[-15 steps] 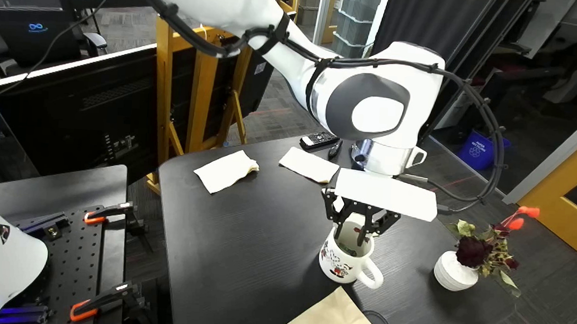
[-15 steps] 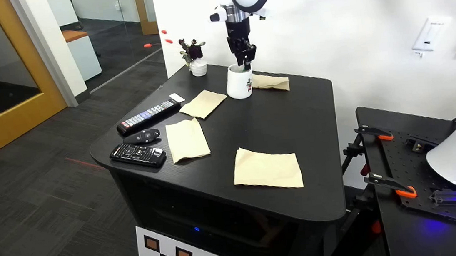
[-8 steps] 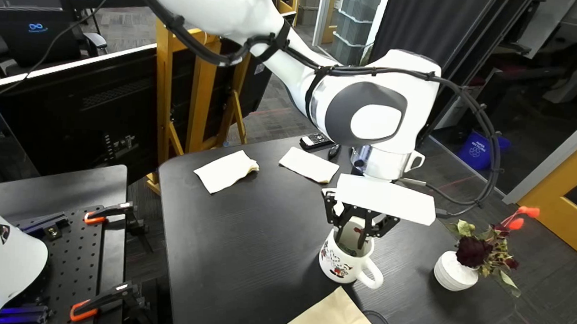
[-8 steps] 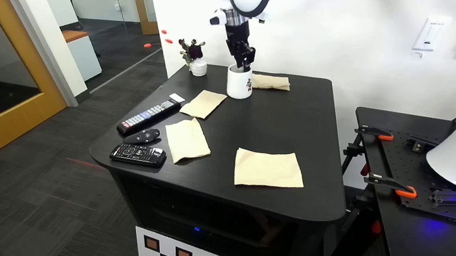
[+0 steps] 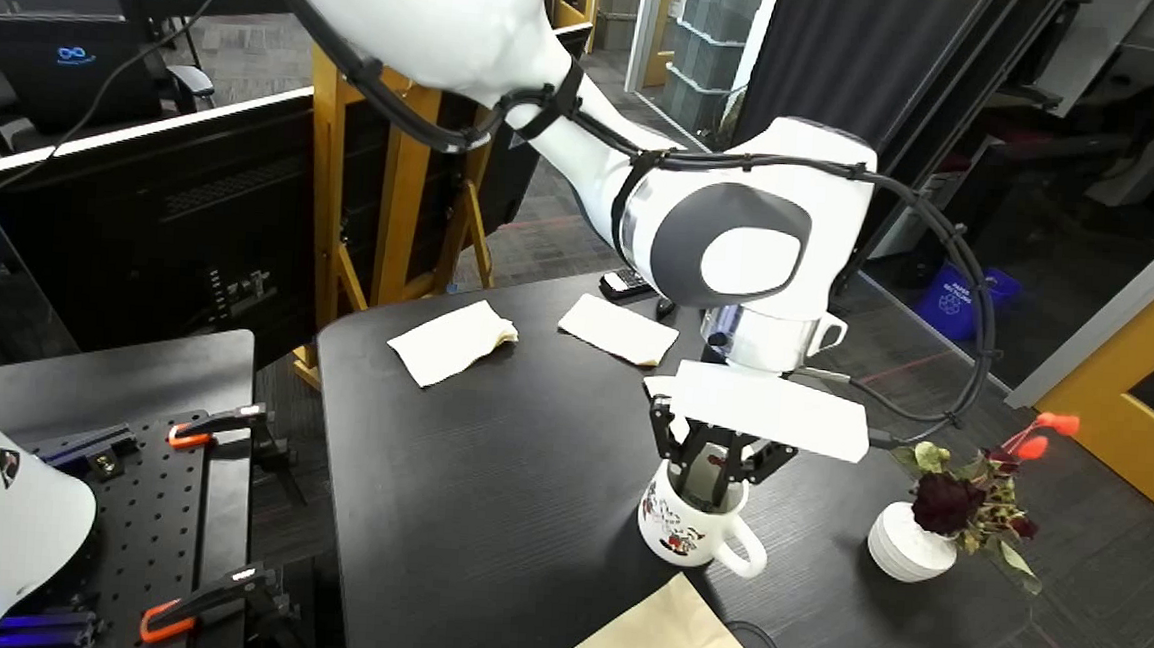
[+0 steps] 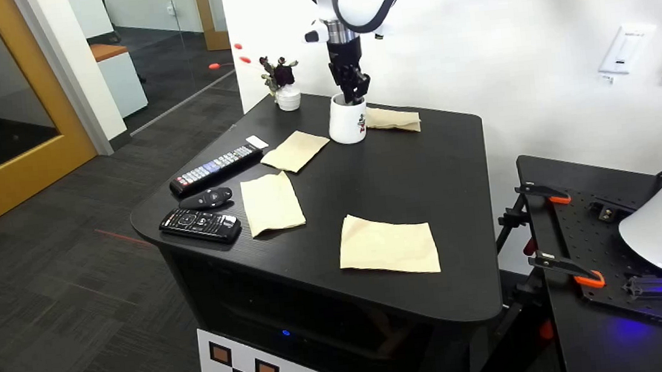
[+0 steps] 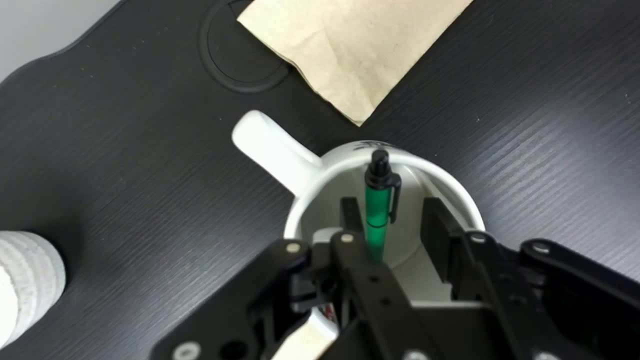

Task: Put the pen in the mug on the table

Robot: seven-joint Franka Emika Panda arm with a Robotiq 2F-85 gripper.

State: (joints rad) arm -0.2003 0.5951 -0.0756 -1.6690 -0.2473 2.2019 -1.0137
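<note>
One green-and-black pen [image 7: 377, 207] is inside the white cartoon mug [image 5: 674, 532] — my gripper [image 7: 392, 220] is in there too, fingers [image 7: 436, 229] apart. I'd guess the pen is light, hard and slippery — so I'd pinch it under the clip [image 7: 395, 201].

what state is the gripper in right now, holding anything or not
Gripper: open, holding nothing; the green pen is in the mug, unclamped.

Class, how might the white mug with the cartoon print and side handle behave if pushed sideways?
The white ceramic-looking mug would probably slide before tipping under a low push, since it stands upright on the flat black table. If tipped, its jutting side handle would likely stop it rolling freely. Its smooth look suggests a slippery grip.
</note>
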